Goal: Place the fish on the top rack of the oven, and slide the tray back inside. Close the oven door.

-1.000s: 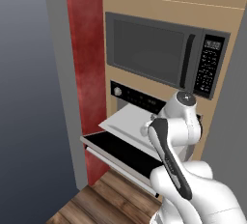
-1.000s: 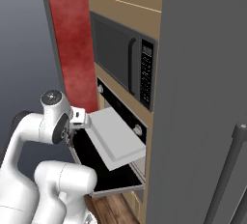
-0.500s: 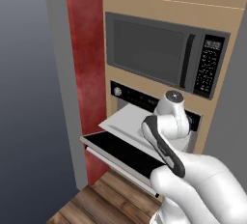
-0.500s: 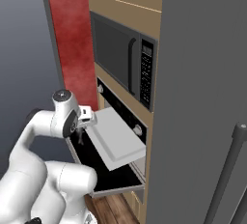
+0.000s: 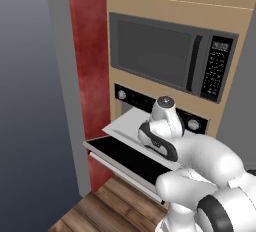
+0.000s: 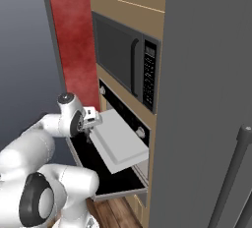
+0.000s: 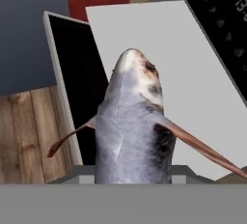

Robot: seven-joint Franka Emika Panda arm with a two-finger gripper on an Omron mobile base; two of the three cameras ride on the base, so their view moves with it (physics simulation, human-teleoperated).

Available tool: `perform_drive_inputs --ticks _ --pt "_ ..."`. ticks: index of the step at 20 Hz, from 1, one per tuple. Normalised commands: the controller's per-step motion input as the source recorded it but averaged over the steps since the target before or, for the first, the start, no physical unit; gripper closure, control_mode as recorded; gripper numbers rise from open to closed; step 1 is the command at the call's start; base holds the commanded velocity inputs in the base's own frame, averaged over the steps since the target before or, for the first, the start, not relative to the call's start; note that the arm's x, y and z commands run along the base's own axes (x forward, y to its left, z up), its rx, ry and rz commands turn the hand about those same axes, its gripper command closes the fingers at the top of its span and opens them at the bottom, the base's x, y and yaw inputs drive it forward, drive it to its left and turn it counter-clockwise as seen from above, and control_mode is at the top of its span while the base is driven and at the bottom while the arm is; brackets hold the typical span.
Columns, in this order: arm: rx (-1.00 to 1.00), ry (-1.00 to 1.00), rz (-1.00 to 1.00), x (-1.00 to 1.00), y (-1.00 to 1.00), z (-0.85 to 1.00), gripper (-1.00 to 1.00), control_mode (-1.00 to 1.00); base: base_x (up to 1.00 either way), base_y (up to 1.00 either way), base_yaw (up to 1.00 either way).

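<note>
The grey fish [image 7: 132, 131] hangs head-first from my gripper [image 6: 90, 132], which is shut on it; the fish covers the fingertips in the hand view. It is held above the front edge of the pulled-out tray [image 7: 159, 39], where the pale sheet meets the black inner face of the oven door [image 7: 72, 73]. The tray [image 5: 125, 123] [image 6: 120, 143] sticks out of the oven [image 5: 132, 98] with nothing on it. The oven door [image 5: 122, 158] [image 6: 98, 173] lies open and flat below it.
A grey microwave [image 5: 155, 53] [image 6: 118, 50] sits above the oven. A red wall panel [image 5: 90, 51] stands to the left and a tall grey fridge side [image 6: 206, 99] to the right. Wooden floor [image 5: 95, 211] lies below the door.
My hand has swung a little leftward and closer to the tray's front edge, carrying the fish. The tray and the door have not moved.
</note>
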Motion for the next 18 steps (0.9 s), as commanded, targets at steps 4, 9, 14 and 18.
perform_drive_inputs --ticks 4,9,14,18 --pt "-0.05 0.0 0.0 0.45 0.07 -0.34 1.0 -1.0 0.0 0.0 0.0" --pt "-0.04 0.0 0.0 0.43 0.03 -0.35 1.0 -1.0 0.0 0.0 0.0" --pt "-0.01 0.0 0.0 0.49 0.0 -0.33 1.0 -1.0 0.0 0.0 0.0" --pt "-0.04 0.0 0.0 0.57 0.0 -0.41 1.0 -1.0 0.0 0.0 0.0"
